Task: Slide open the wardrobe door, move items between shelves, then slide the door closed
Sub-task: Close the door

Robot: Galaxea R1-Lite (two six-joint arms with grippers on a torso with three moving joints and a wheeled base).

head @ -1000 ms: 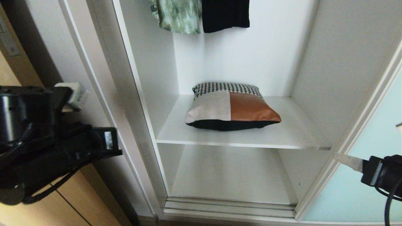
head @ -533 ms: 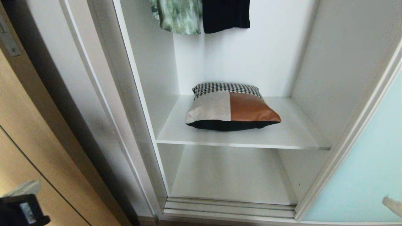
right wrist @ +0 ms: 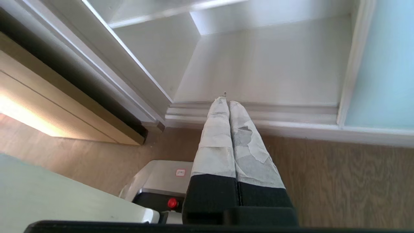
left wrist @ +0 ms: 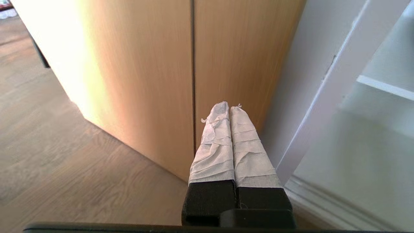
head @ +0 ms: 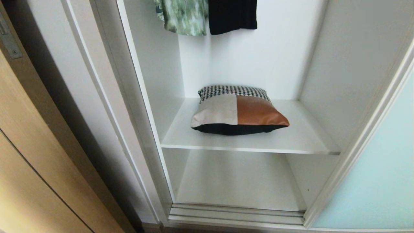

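The sliding wardrobe door [head: 372,181] of frosted aqua glass stands slid to the right, leaving the compartment open. A patchwork cushion [head: 237,111] with a houndstooth band, beige and rust patches lies flat on the upper white shelf [head: 304,139]. The lower shelf [head: 239,181] below it is bare. Neither arm shows in the head view. My left gripper [left wrist: 229,106] is shut and empty, low before the tan wooden door [left wrist: 145,64]. My right gripper [right wrist: 226,101] is shut and empty, low over the floor, pointing at the wardrobe's floor track [right wrist: 284,113].
A green patterned garment [head: 182,16] and a black garment [head: 233,14] hang above the cushion. The white wardrobe frame [head: 129,106] stands left of the opening. My own base [right wrist: 161,181] with a red button sits on the wooden floor [right wrist: 349,181].
Both arms have dropped out of the head view: the left one from the left side, the right one from beside the aqua door. The cushion and door have not moved.
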